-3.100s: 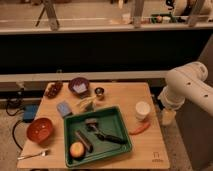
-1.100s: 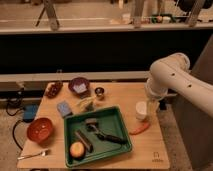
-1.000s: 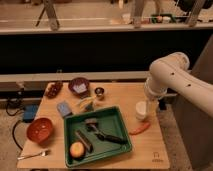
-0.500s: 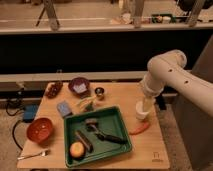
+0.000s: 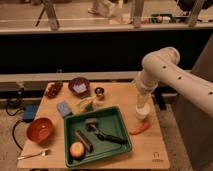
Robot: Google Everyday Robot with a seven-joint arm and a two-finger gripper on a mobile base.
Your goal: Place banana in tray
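Observation:
The banana (image 5: 85,104) lies on the wooden table just behind the green tray (image 5: 121,124), beside a blue sponge (image 5: 64,108). The tray holds an apple (image 5: 76,149), a brown bar (image 5: 84,140) and a black tool (image 5: 108,137). My white arm (image 5: 159,66) reaches in from the right and bends down. The gripper (image 5: 142,106) hangs at the right side of the table, right of the tray and directly over a white cup (image 5: 142,114). It is far from the banana.
An orange carrot-like thing (image 5: 140,128) lies by the cup. A purple bowl (image 5: 78,86), a small metal cup (image 5: 99,91) and a dark item (image 5: 53,90) stand at the back. A red bowl (image 5: 40,129) and a fork (image 5: 34,155) are at the front left.
The arm has swung in from the right edge toward the table, and its end has moved over the white cup. The objects on the table have not moved.

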